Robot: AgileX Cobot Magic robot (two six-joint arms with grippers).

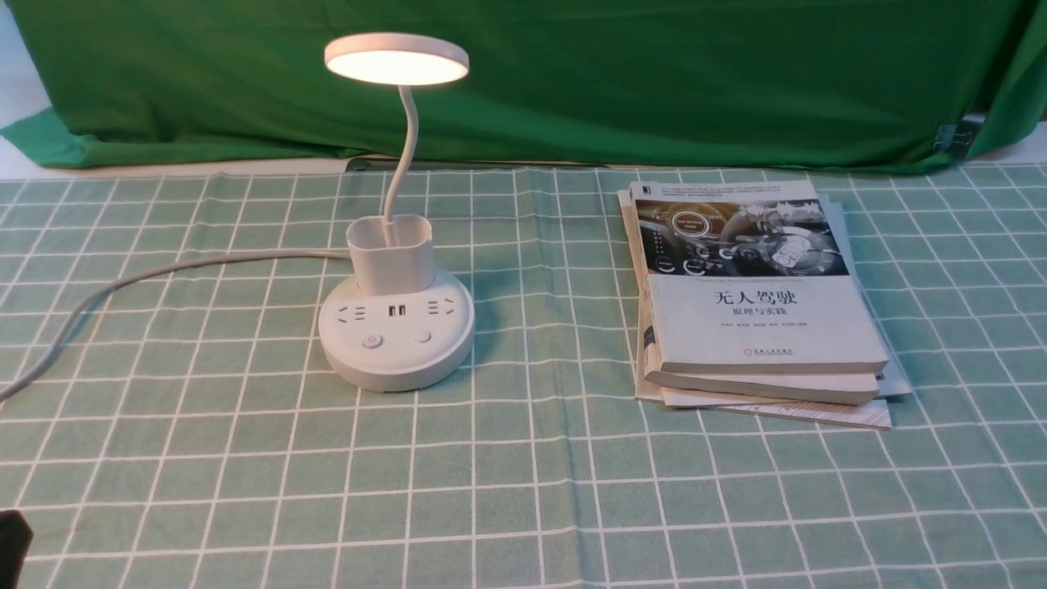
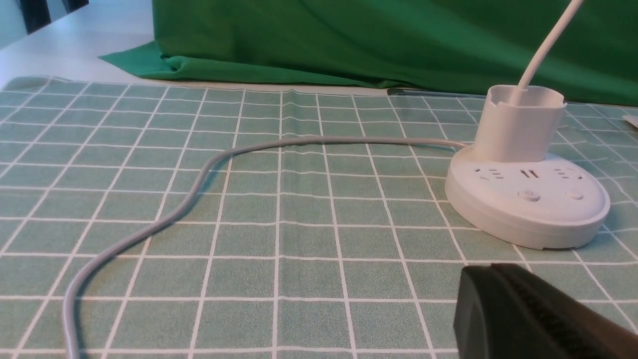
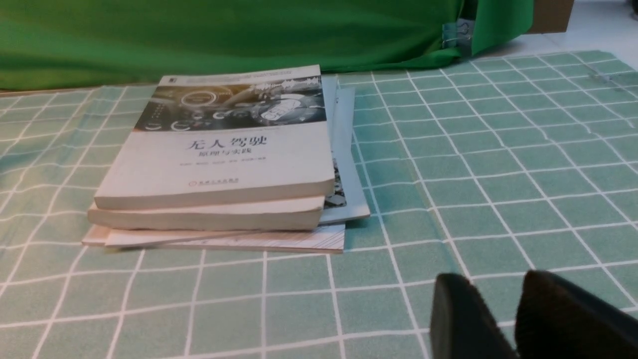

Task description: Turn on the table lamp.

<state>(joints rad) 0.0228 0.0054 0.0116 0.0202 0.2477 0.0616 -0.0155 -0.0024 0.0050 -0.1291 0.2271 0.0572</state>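
Note:
The white table lamp [image 1: 397,343] stands left of centre on the checked cloth. Its flat disc head [image 1: 397,59] glows, held up by a thin curved gooseneck [image 1: 403,139] that rises out of the small cup holder [image 1: 390,254]. Two buttons [image 1: 372,340] sit on the front of the round base, below the sockets. In the left wrist view the base [image 2: 528,219] lies a short way ahead of my left gripper [image 2: 491,269], which is shut and empty. My right gripper [image 3: 498,286] hovers over bare cloth, its fingers slightly apart, holding nothing. It does not show in the front view.
A grey power cable [image 1: 164,270] runs from the lamp's base off to the left edge. A stack of books [image 1: 761,303] lies to the right of the lamp. A green backdrop [image 1: 654,82] hangs along the far edge of the table, clipped at the right [image 1: 953,135].

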